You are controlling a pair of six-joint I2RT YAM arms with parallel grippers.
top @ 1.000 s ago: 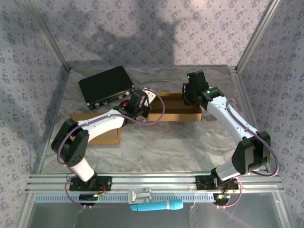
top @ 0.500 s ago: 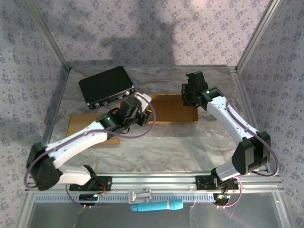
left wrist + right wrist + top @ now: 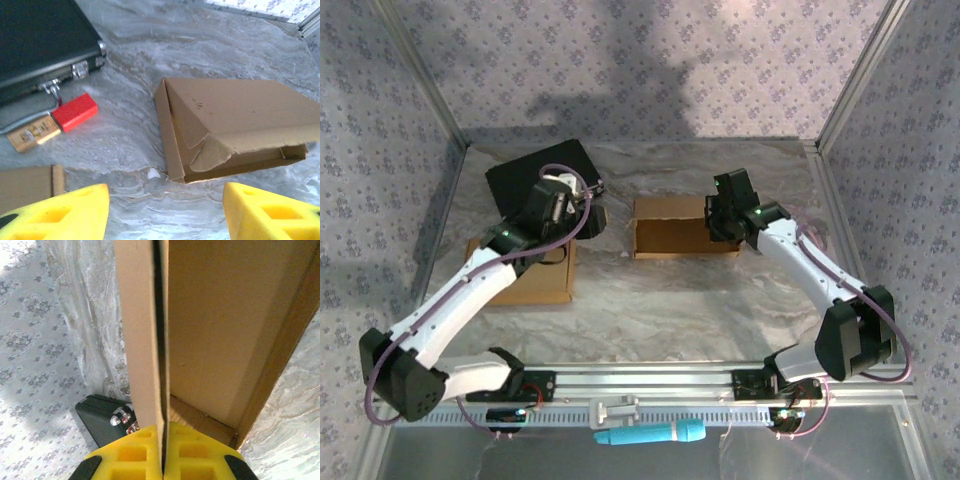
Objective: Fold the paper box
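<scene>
Step (judged): closing the lid of the box (image 3: 680, 228); one end is held and the other end is not yet worked.
Box position: towards the far edge of the counter (image 3: 700, 300), about mid-width, well right of the case (image 3: 525, 175).
Box state: a tray with its hinged lid partly folded over. At the near-left corner a tab (image 3: 210, 155) curls loose inside the wall.
Right pincer (image 3: 162, 450): pressed together on the right end of the box's raised lid (image 3: 142, 330), with the cardboard sandwiched between the pads.
Left pincer (image 3: 165, 212): spread and empty, high over the counter, facing the box's left end but apart from it.
Method: use the right grip as a fixed anchor. Bring the left pincer in low at the near-left corner. Tuck the tab inside first, then press the lid along its crease, not mid-panel. Push towards the anchored end so the box does not skate.
Left arm (image 3: 460, 295): stretched from the near-left corner diagonally towards the far edge, crossing a flat sheet (image 3: 545, 285), with the wrist just by the case's near edge.
Right arm (image 3: 800, 255): elbow folded near the right edge, forearm reaching far and left, wrist at the box's right end.
Risk (judged): a hard shove could tear the pinched lid.
</scene>
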